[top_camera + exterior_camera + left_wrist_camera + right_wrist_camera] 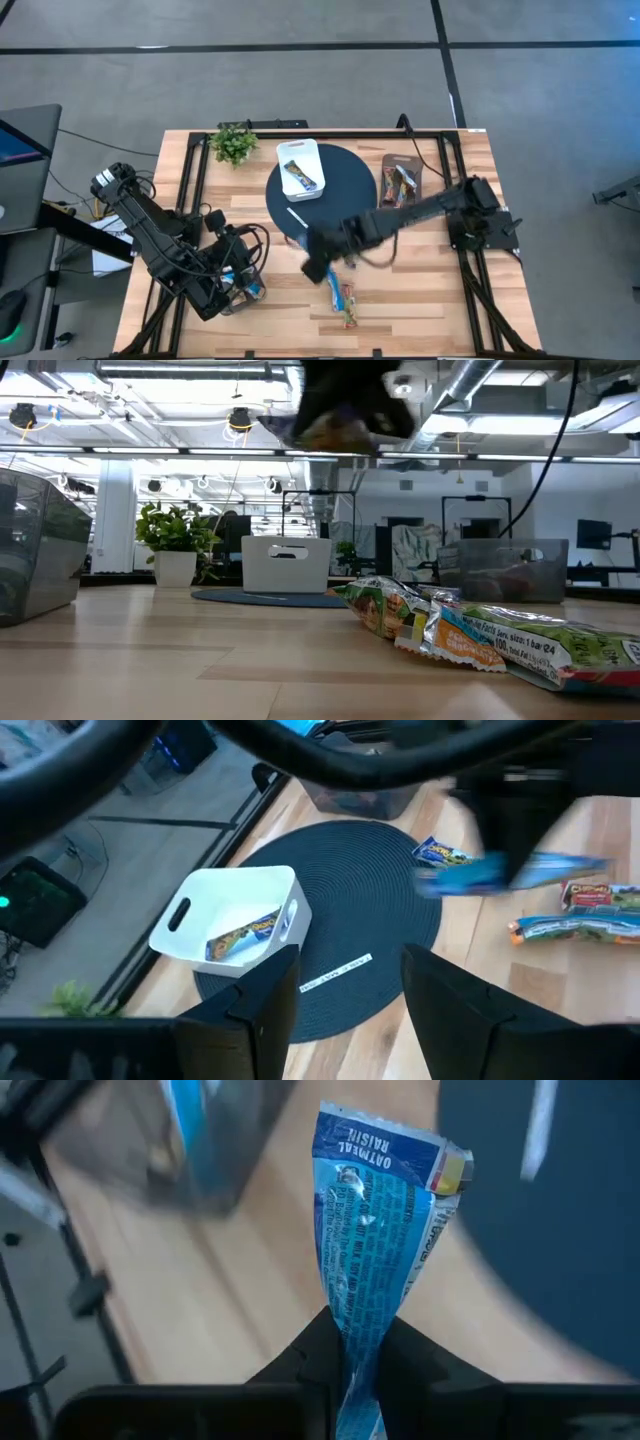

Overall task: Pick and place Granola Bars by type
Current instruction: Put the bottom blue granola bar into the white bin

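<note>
My right gripper [352, 1365] is shut on a blue-and-white granola bar [385, 1230] and hangs over the table's middle [322, 258], high above the wood in the low view [340, 415]. One blue bar and one multicoloured bar [346, 303] lie flat on the wood below it [480, 632]. A white tray [300, 168] on a dark round mat [345, 185] holds one blue bar [240, 935]. A grey tray [400, 182] holds multicoloured bars. My left gripper [345, 990] is open, waiting near the table's left near corner [238, 258]. My right gripper pinches the blue-and-white bar between its two fingers at one end of the wrapper [350, 1335], which is creased narrow there. The bar's free end [385, 1150] sticks out beyond the fingers. It is lifted clear of the table.
A potted plant [233, 143] stands at the far left. A thin white stick [297, 217] lies on the mat's near side. A clear grey container with bars [248, 290] sits by the left arm. Black rails frame the table's left and right edges.
</note>
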`<state>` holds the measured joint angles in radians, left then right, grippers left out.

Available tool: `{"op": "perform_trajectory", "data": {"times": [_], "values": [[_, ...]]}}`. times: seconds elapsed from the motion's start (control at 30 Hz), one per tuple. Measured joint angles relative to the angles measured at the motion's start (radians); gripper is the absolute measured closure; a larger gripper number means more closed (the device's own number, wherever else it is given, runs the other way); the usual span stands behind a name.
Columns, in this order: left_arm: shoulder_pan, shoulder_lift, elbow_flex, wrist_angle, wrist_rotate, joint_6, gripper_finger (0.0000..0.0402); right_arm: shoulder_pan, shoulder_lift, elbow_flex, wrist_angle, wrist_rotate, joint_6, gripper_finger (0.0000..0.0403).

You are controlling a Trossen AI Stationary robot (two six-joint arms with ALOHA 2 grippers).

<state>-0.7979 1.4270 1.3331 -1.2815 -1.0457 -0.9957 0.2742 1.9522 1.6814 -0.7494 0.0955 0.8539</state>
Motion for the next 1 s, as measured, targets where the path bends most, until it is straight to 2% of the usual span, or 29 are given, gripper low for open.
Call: {"op": "perform_trajectory", "data": {"times": [0.3, 0.5, 0.77, 0.93, 1.0], "values": [[0.0, 0.0, 0.0, 0.022, 0.057, -0.143, 0.023, -0.264, -0.002, 0.086, 0.003, -0.022, -0.242, 0.0365], [0.0, 0.0, 0.0, 0.075, 0.093, -0.172, 0.023, -0.417, -0.002, 0.088, 0.072, -0.123, -0.344, 0.0365], [0.015, 0.0, 0.0, 0.158, 0.065, -0.176, 0.023, -0.549, -0.001, 0.088, 0.198, -0.148, -0.419, 0.0365], [0.039, 0.0, 0.0, 0.194, 0.034, -0.178, 0.023, -0.597, 0.06, 0.09, 0.242, -0.153, -0.421, 0.0365], [0.051, 0.0, 0.0, 0.208, 0.036, -0.179, 0.023, -0.604, 0.097, 0.089, 0.237, -0.196, -0.421, 0.0365]]}}
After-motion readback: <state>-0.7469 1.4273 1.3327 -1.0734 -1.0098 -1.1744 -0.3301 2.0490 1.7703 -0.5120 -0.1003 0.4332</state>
